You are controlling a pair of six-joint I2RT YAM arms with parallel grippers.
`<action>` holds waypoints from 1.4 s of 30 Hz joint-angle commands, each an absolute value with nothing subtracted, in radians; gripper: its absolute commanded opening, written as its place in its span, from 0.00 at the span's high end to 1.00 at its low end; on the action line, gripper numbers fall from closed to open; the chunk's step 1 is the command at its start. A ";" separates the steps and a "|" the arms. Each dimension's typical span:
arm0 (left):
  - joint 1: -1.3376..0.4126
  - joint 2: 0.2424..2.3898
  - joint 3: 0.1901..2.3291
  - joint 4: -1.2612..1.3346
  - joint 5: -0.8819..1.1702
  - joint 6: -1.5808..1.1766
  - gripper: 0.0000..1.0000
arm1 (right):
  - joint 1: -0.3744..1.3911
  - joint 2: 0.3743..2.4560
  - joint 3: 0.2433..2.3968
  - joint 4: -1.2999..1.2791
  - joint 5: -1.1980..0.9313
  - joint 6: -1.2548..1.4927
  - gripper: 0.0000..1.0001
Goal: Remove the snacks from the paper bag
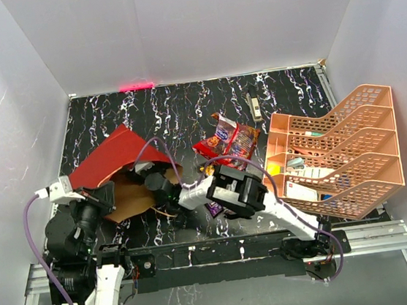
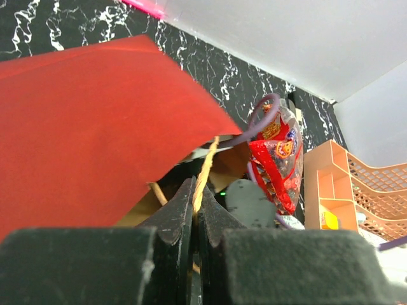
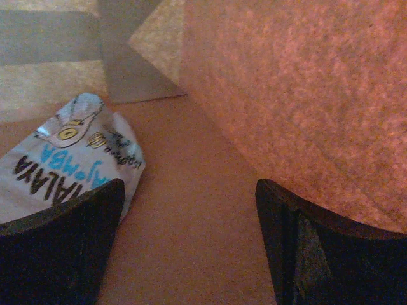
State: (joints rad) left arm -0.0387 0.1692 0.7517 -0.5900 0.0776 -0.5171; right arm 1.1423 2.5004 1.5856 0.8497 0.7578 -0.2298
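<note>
Tan cord handle (image 2: 205, 166) is pinched between the closed jaws of the left gripper (image 2: 194, 198), which holds the mouth of the one red paper bag (image 1: 112, 157) lifted. Inside, over the kraft floor, the right gripper (image 3: 191, 197) stands wide and empty, with one pale packet (image 3: 70, 149) with blue lettering just beside one finger. Outside lie what look like two overlapping red chip bags (image 1: 229, 142) and one purple wrapper (image 1: 214, 209). By this the task looks partly done, with at least one snack left to pull out.
</note>
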 commanded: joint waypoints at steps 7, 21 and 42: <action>-0.041 0.228 0.764 -0.537 0.161 -0.494 1.00 | 1.181 2.244 1.206 1.080 0.359 -0.243 0.10; -0.058 0.233 0.745 -0.486 0.285 -0.467 1.00 | 1.199 2.313 1.240 1.203 -0.006 -0.496 0.11; -0.094 0.171 0.746 -0.502 0.218 -0.484 1.00 | 1.205 2.537 1.586 1.009 -0.062 -0.982 0.12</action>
State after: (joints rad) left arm -0.0856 0.1623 0.7494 -0.5270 0.2691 -0.4652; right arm 1.1976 2.5740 1.5982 1.0447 -0.0639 -0.9146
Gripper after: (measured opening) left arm 0.007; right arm 0.878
